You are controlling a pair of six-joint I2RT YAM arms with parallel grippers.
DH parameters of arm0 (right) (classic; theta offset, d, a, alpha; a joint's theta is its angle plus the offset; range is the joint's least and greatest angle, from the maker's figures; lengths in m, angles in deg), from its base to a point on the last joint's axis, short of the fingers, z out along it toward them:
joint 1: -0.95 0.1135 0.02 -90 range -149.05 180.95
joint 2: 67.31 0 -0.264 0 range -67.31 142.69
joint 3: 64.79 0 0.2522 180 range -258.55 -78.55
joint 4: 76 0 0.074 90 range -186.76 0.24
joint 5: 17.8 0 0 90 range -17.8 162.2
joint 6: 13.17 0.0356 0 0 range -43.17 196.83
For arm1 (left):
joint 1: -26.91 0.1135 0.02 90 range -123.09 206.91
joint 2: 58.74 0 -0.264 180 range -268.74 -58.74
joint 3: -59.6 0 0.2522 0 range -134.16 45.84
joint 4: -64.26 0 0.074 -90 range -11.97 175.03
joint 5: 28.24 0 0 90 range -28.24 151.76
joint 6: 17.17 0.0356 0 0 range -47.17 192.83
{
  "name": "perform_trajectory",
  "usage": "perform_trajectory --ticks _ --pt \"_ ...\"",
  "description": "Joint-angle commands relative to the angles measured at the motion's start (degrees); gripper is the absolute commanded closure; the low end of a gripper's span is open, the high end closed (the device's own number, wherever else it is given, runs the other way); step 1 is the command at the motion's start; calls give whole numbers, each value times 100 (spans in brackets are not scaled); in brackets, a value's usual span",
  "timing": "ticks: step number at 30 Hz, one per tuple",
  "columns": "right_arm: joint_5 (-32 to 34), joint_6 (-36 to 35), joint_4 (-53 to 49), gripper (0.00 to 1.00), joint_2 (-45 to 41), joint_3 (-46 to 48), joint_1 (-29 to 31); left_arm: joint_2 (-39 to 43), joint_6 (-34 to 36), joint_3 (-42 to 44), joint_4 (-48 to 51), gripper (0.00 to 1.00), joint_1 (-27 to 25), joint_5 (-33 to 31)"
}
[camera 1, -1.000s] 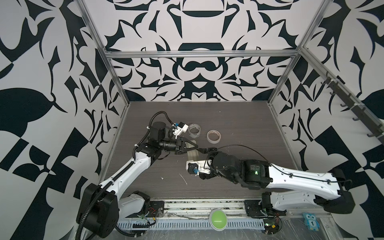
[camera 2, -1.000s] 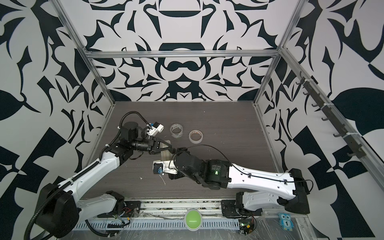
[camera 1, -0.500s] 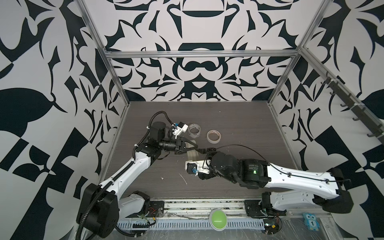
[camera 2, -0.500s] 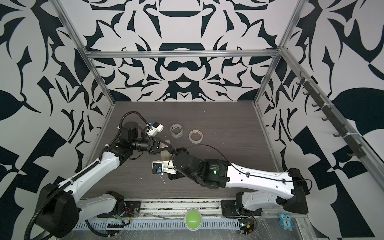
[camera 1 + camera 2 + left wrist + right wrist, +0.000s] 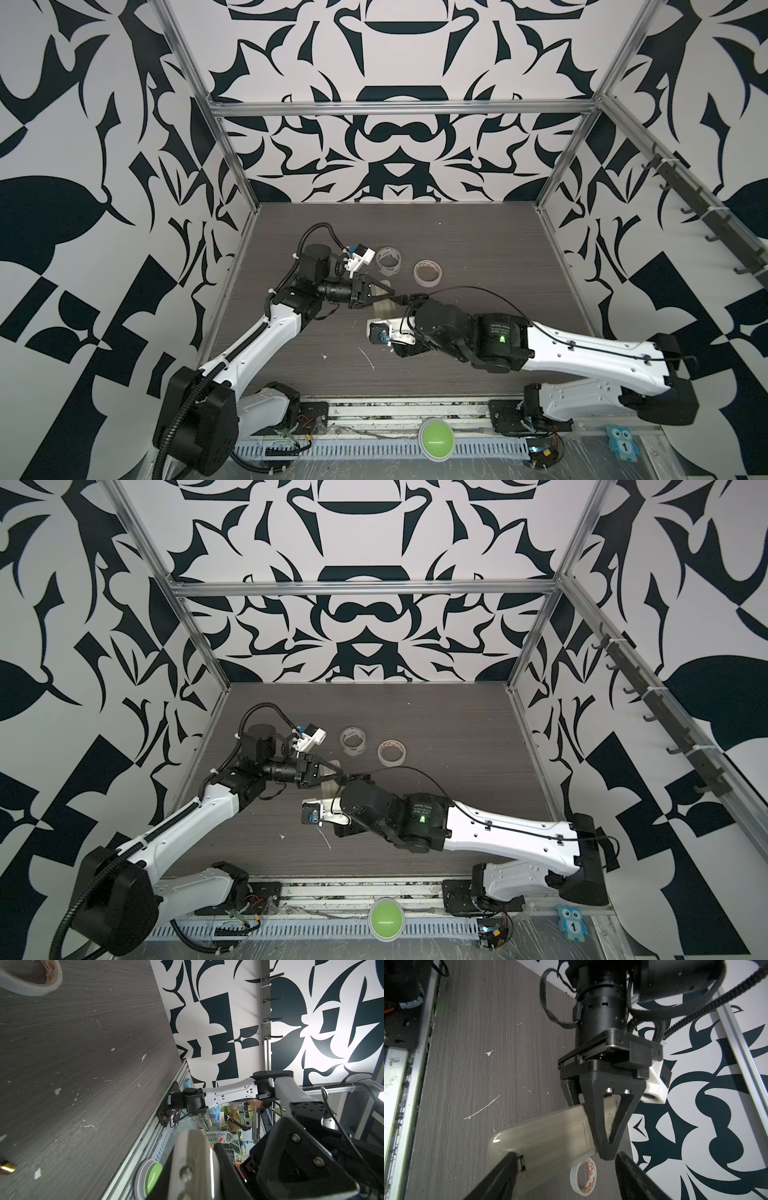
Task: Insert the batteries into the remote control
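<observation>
Left gripper (image 5: 602, 1142): closed on one end of remote (image 5: 548, 1142), fingers clamped across its thickness. Remote held back side up to the right wrist view, cover (image 5: 554, 1147) showing on the free end.

Right gripper (image 5: 565, 1155): jaws wide apart, holding nothing. Fingers straddle the remote's free end, and one fingertip (image 5: 508, 1165) sits at the cover's latch corner; contact cannot be told.

In both top views: left gripper (image 5: 388, 293) (image 5: 338, 771) reaches toward the middle of the desk (image 5: 478, 249), with the remote (image 5: 384, 309) (image 5: 328, 789) a pale strip just under it. Right arm comes in from the right, wrist just beside the remote.

Battery (image 5: 6, 1168): gold end only, at the edge of the left wrist view, lying on the desk. Second cell not found.

Tape roll (image 5: 388, 261) and second tape roll (image 5: 427, 273): side by side behind the grippers, apart from each other.

Green button (image 5: 435, 433): on the front rail, off the desk.
</observation>
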Motion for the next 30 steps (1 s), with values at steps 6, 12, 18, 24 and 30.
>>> perform_trajectory --ticks 6,12,18,24,30 --pt "215 310 -50 20 229 -156 -235 154 -220 -48 -130 100 -19 359" --pt "219 485 239 20 119 23 -244 187 -319 -30 -269 100 -16 395" --pt "360 454 320 20 107 41 -247 184 -330 -22 -269 100 -6 392" --pt "446 407 361 20 111 64 -245 170 -328 -24 -278 100 10 388" --pt "582 233 445 21 57 130 -249 157 -330 2 -261 100 20 368"
